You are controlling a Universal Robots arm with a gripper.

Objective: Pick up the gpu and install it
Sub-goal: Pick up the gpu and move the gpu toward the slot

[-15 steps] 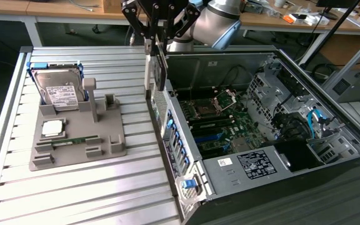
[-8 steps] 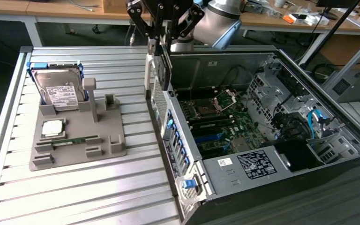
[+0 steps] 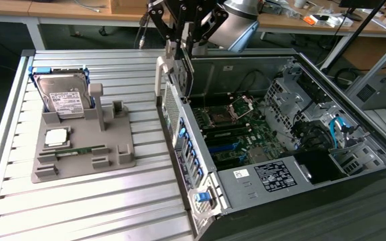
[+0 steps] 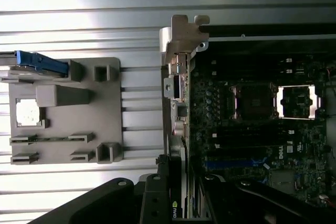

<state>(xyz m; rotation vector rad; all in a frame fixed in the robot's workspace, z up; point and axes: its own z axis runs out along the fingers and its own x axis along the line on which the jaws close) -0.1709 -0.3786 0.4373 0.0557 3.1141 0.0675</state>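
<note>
A grey Universal Robots arm (image 3: 238, 24) holds the gpu (image 3: 168, 65) (image 4: 181, 40), a thin dark expansion card with a pale silver-tan metal end bracket, with its black jaws clenched on the card's upper edge. The card hangs upright, just above the rear wall of the open black-and-silver desktop computer case (image 3: 247, 183), which lies on its side on the ribbed aluminium tabletop (image 3: 112, 201) (image 4: 105, 3). The bracket end faces the exterior view's left, and the card is not yet seated in the dark motherboard (image 3: 230, 125) (image 4: 252, 103) below. Well apart, toward the exterior view's left, a grey moulded parts holder (image 3: 86, 150) (image 4: 68, 114) carries a silver boxy hard drive with a white label (image 3: 64, 98), a square silver processor chip (image 3: 57, 136) (image 4: 27, 113) and a narrow green memory stick (image 3: 79, 150) (image 4: 50, 139).
</note>
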